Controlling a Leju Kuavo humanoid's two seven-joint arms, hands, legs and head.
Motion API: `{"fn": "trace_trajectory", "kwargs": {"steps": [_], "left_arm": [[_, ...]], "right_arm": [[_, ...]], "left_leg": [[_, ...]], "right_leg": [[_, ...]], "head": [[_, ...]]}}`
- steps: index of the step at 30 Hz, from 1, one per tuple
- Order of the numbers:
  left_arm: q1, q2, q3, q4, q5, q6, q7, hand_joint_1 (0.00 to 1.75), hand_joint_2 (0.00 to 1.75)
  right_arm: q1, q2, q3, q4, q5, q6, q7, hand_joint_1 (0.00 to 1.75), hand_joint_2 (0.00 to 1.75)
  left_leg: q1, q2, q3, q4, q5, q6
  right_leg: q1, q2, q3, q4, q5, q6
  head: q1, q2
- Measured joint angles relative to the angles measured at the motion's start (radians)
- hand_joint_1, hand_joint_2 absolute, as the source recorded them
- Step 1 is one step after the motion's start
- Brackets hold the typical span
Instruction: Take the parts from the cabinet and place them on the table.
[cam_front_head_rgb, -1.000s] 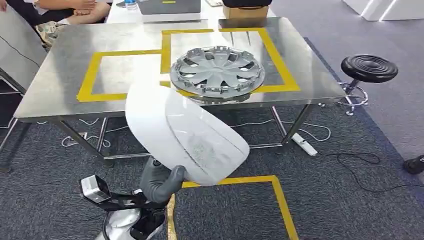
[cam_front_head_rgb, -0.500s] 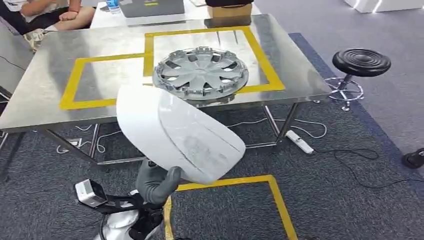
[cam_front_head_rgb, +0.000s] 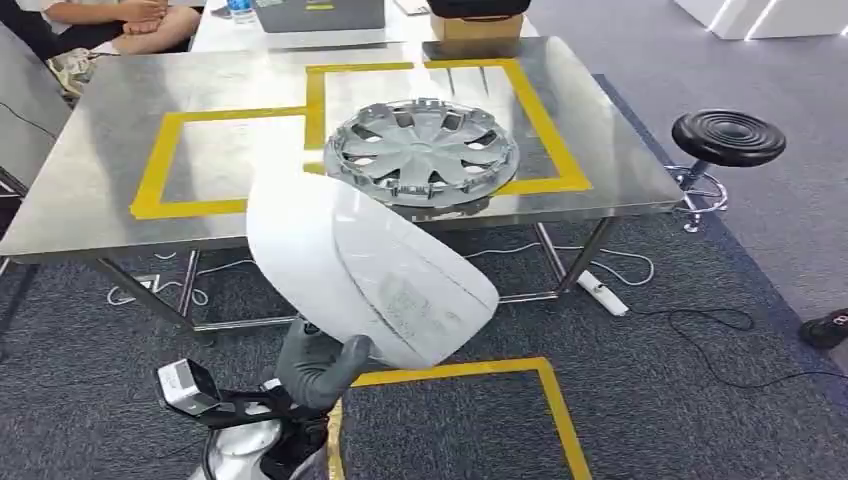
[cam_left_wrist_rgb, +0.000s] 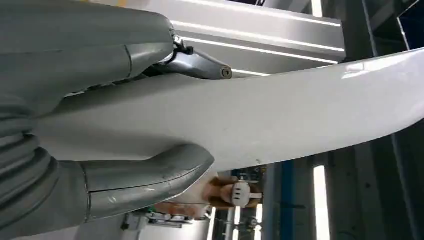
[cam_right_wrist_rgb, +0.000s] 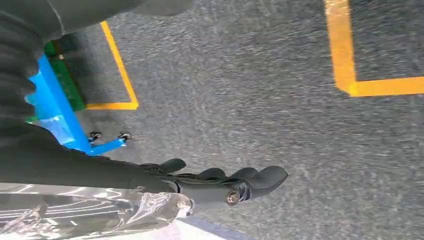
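White curved panel (cam_front_head_rgb: 365, 275), you see, sits gripped in your left hand (cam_front_head_rgb: 318, 362) near the steel table (cam_front_head_rgb: 90, 190) holding the hubcap (cam_front_head_rgb: 421, 152), while your right hand (cam_right_wrist_rgb: 220, 182) hangs empty, fingers loosely extended.

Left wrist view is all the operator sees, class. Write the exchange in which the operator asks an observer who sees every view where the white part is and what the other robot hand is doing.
Operator: I see only white plastic in my robot hand. Where is it?
Observer: The left robot hand holds the white part above the carpet, short of the steel table.
Operator: And my other robot hand?
Observer: The right robot hand hangs over the carpet and holds nothing.
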Motion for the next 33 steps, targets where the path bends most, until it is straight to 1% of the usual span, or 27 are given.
{"fn": "trace_trajectory", "kwargs": {"steps": [1,2,3,5,7,8,10,11,12,13,14,16,17,18,19,20,21,22,23,24,26,27,28,29,31,32,33], "left_arm": [[0.000,0.000,0.000,0.000,-0.005,0.000,0.000,1.75,1.75],[0.000,0.000,0.000,0.000,-0.006,0.001,0.000,1.75,1.75],[0.000,0.000,0.000,-0.003,-0.007,0.002,0.000,1.75,1.75],[0.000,0.000,0.000,-0.005,-0.009,0.002,0.000,1.75,1.75],[0.000,0.001,-0.001,-0.008,-0.010,0.002,0.000,1.75,1.75],[-0.001,0.001,-0.001,-0.011,-0.010,0.002,0.000,1.75,1.75],[0.000,0.002,0.000,-0.011,-0.010,0.002,0.000,1.75,1.75],[0.001,0.003,0.000,-0.011,-0.010,0.002,0.000,1.75,1.75],[0.001,0.003,0.001,-0.011,-0.010,0.003,0.000,1.75,1.75],[0.003,0.003,0.001,-0.011,-0.005,0.005,0.000,1.75,1.75],[0.003,0.003,0.002,-0.010,0.000,0.010,0.003,1.75,1.75],[0.004,0.002,0.003,-0.010,0.011,0.018,0.004,1.75,1.75],[0.005,0.004,0.004,-0.007,0.013,0.025,0.004,1.75,1.75],[0.009,0.002,0.006,-0.006,0.012,0.033,0.003,1.75,1.75],[0.010,0.001,0.007,-0.008,0.010,0.038,0.003,1.75,1.75],[0.011,0.000,0.010,-0.011,0.006,0.042,0.002,1.75,1.75],[0.013,-0.001,0.013,-0.016,0.005,0.042,0.002,1.75,1.75],[0.015,-0.004,0.015,-0.021,0.005,0.042,0.001,1.75,1.75],[0.015,-0.003,0.015,-0.024,0.005,0.040,0.001,1.75,1.75],[0.015,-0.003,0.015,-0.024,0.005,0.039,0.001,1.75,1.75],[0.015,-0.003,0.016,-0.023,0.005,0.039,0.001,1.75,1.75],[0.015,-0.003,0.016,-0.022,0.003,0.047,0.001,1.75,1.75],[0.016,-0.003,0.019,-0.022,-0.003,0.067,0.000,1.75,1.75],[0.018,-0.003,0.023,-0.022,-0.007,0.090,0.002,1.75,1.75],[0.019,-0.004,0.030,-0.022,-0.006,0.128,0.006,1.75,1.75],[0.021,-0.005,0.033,-0.022,-0.006,0.140,0.008,1.75,1.75],[0.021,-0.005,0.036,-0.022,-0.006,0.147,0.009,1.75,1.75]], "right_arm": [[0.000,0.000,0.000,0.000,0.000,0.000,0.000,0.00,1.75],[-0.001,0.000,0.000,0.000,0.000,0.001,0.000,0.00,1.75],[-0.004,0.002,0.000,0.001,0.000,0.002,0.000,0.00,1.75],[0.000,0.002,0.003,0.001,0.000,0.003,0.000,0.00,1.75],[0.006,0.002,0.006,0.001,0.000,0.003,0.000,0.00,1.75],[0.006,0.001,0.007,0.000,0.001,0.003,0.000,0.00,1.75],[0.005,0.001,0.008,0.000,0.001,0.003,0.000,0.00,1.75],[0.008,0.001,0.008,0.000,0.001,0.003,0.000,0.00,1.75],[0.012,0.001,0.008,0.000,0.001,0.003,0.000,0.00,1.75],[0.015,0.001,0.008,0.000,0.000,0.003,0.000,0.00,1.75],[0.015,0.001,0.008,0.000,0.000,0.003,0.000,0.00,1.75],[0.013,0.001,0.009,0.000,0.004,-0.002,-0.006,0.00,1.75],[0.018,0.002,0.009,0.001,0.015,-0.012,-0.022,0.00,1.75],[0.012,0.004,0.014,0.001,0.028,-0.032,-0.043,0.00,1.75],[0.009,0.003,0.023,0.000,0.032,-0.041,-0.066,0.00,1.75],[0.007,0.004,0.027,0.000,0.029,-0.040,-0.087,0.00,1.75],[0.004,0.006,0.029,0.000,0.018,-0.037,-0.098,0.00,1.75],[0.000,0.006,0.029,0.000,-0.001,-0.029,-0.100,0.00,1.75],[-0.005,0.006,0.025,0.000,-0.030,-0.019,-0.100,0.00,1.75],[-0.009,0.007,0.015,0.000,-0.056,-0.007,-0.099,0.00,1.75],[-0.006,0.007,0.004,0.000,-0.061,0.002,-0.099,0.00,1.75],[-0.001,0.006,0.003,0.000,-0.061,0.006,-0.102,0.00,1.75],[0.003,0.006,0.001,0.000,-0.060,0.006,-0.107,0.00,1.75],[0.005,0.006,-0.001,0.000,-0.061,0.005,-0.114,0.00,1.75],[0.007,0.006,-0.005,0.000,-0.064,0.001,-0.124,0.00,1.75],[0.010,0.007,-0.008,0.000,-0.065,-0.002,-0.127,0.00,1.75],[0.009,0.008,-0.010,0.001,-0.067,-0.006,-0.129,0.00,1.75]], "left_leg": [[0.001,0.001,0.013,0.000,-0.008,-0.005],[-0.005,0.003,0.015,0.000,-0.012,-0.013],[-0.008,0.001,0.013,0.004,-0.022,-0.019],[-0.008,0.002,0.017,-0.004,-0.022,-0.026],[-0.006,0.004,0.024,0.004,-0.030,-0.037],[-0.007,0.004,0.002,0.043,-0.038,-0.040],[-0.007,0.004,-0.102,0.198,-0.081,-0.043],[-0.007,0.004,-0.158,0.269,-0.087,-0.043],[-0.007,0.004,-0.194,0.297,-0.073,-0.042],[-0.007,0.004,-0.210,0.285,-0.028,-0.039],[-0.007,0.004,-0.207,0.233,0.035,-0.034],[-0.012,0.002,-0.168,0.075,0.184,-0.016],[-0.019,-0.002,-0.159,0.073,0.185,-0.008],[-0.022,0.000,-0.150,0.057,0.166,-0.004],[-0.023,0.000,-0.140,0.044,0.133,-0.003],[-0.025,-0.001,-0.140,0.045,0.114,-0.002],[-0.024,-0.003,-0.140,0.042,0.106,0.004],[-0.013,-0.004,-0.123,0.030,0.099,0.006],[-0.011,-0.003,-0.111,0.026,0.089,0.008],[-0.009,0.000,-0.105,0.026,0.082,0.012],[-0.009,-0.001,-0.096,0.026,0.069,0.013],[-0.009,-0.003,-0.091,0.026,0.062,0.013],[-0.007,-0.006,-0.081,0.026,0.055,0.011],[-0.006,-0.007,-0.070,0.026,0.048,0.008],[-0.003,-0.007,-0.047,0.026,0.033,0.000],[-0.003,-0.008,-0.042,0.026,0.028,-0.006],[-0.009,-0.010,-0.045,0.031,0.026,-0.012]], "right_leg": [[-0.002,-0.005,0.044,-0.088,0.033,0.002],[0.004,-0.008,0.055,-0.102,0.000,0.003],[0.001,-0.005,0.061,-0.113,-0.006,-0.015],[0.004,-0.005,0.062,-0.114,-0.009,-0.031],[0.000,-0.001,0.079,-0.122,-0.014,-0.042],[0.000,-0.001,0.091,-0.127,-0.020,-0.050],[0.001,0.000,0.116,-0.137,-0.035,-0.058],[0.001,0.001,0.132,-0.143,-0.045,-0.058],[0.002,0.002,0.150,-0.147,-0.053,-0.057],[0.002,0.006,0.173,-0.154,-0.067,-0.054],[0.002,0.008,0.198,-0.158,-0.076,-0.051],[0.002,0.018,0.255,-0.161,-0.116,-0.049],[0.003,0.019,0.261,-0.164,-0.135,-0.043],[0.004,0.025,0.268,-0.161,-0.146,-0.031],[0.000,0.020,0.268,-0.163,-0.151,-0.024],[-0.001,0.017,0.269,-0.170,-0.156,-0.016],[-0.002,0.014,0.280,-0.183,-0.160,-0.009],[-0.003,0.013,0.295,-0.190,-0.174,-0.006],[0.001,0.005,0.278,-0.151,-0.181,0.000],[0.001,0.004,0.227,-0.071,-0.205,0.004],[-0.002,0.003,0.100,0.101,-0.245,0.014],[-0.002,0.003,0.045,0.156,-0.245,0.017],[-0.002,0.003,0.012,0.157,-0.209,0.019],[-0.002,0.003,0.005,0.110,-0.146,0.018],[-0.002,0.001,0.035,-0.049,-0.011,0.017],[-0.002,-0.001,0.046,-0.079,0.000,0.016],[0.000,0.002,0.060,-0.106,-0.006,0.005]], "head": [[0.000,0.000],[0.000,0.000],[0.006,0.000],[-0.005,0.000],[-0.004,0.000],[-0.013,0.000],[-0.015,0.000],[-0.014,0.000],[-0.015,0.000],[-0.014,0.000],[-0.014,0.000],[-0.014,0.000],[-0.014,0.000],[-0.010,-0.001],[-0.010,0.000],[-0.010,0.000],[-0.010,0.000],[-0.011,0.001],[-0.002,0.000],[0.000,0.000],[0.002,0.000],[0.000,0.000],[0.002,0.000],[0.002,0.000],[0.002,0.000],[0.003,0.000],[0.005,0.000]]}}
